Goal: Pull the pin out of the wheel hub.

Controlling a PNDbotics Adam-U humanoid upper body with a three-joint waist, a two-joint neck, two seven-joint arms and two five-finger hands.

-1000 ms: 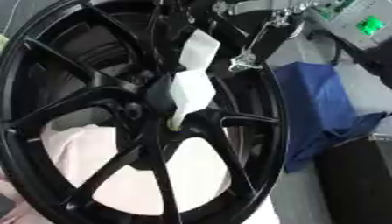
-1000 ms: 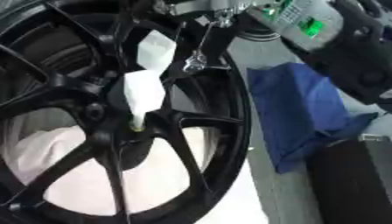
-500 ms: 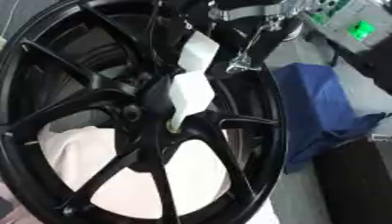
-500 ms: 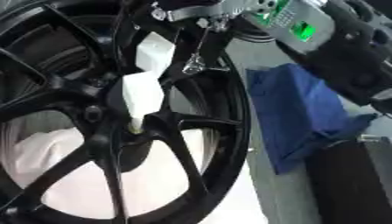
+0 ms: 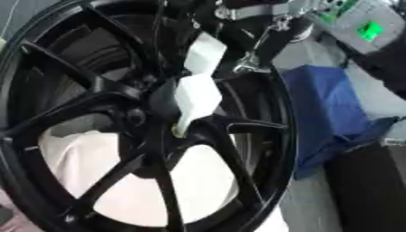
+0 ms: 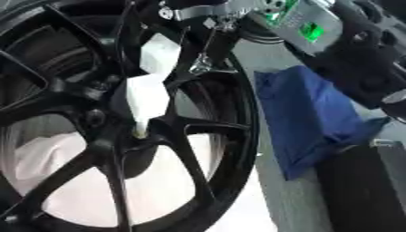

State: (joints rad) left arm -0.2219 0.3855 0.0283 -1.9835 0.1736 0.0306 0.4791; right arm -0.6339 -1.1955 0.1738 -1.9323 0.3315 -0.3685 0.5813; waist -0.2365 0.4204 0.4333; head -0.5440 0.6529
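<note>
A large black wheel (image 5: 119,122) with curved spokes fills most of my view, lying nearly flat. At its centre is the hub (image 5: 147,115), and a white, blocky object stands on it, separate from my right hand (image 5: 194,93). The white object narrows to a stem at a small yellowish spot, which I take to be the pin (image 5: 176,134), just below and right of the hub's middle. I cannot tell whether my hand is pinching the pin or not; the thumb's position is hidden among the dark spokes. My left hand is nowhere in sight.

To do this step well, I judge I should confirm a grasp on the pin's head first, then draw straight out along its axis, not sideways, so it does not bind. Behind the spokes lies something white (image 5: 119,181). A blue cloth (image 5: 325,118) sits to the right, apart from the rim.
</note>
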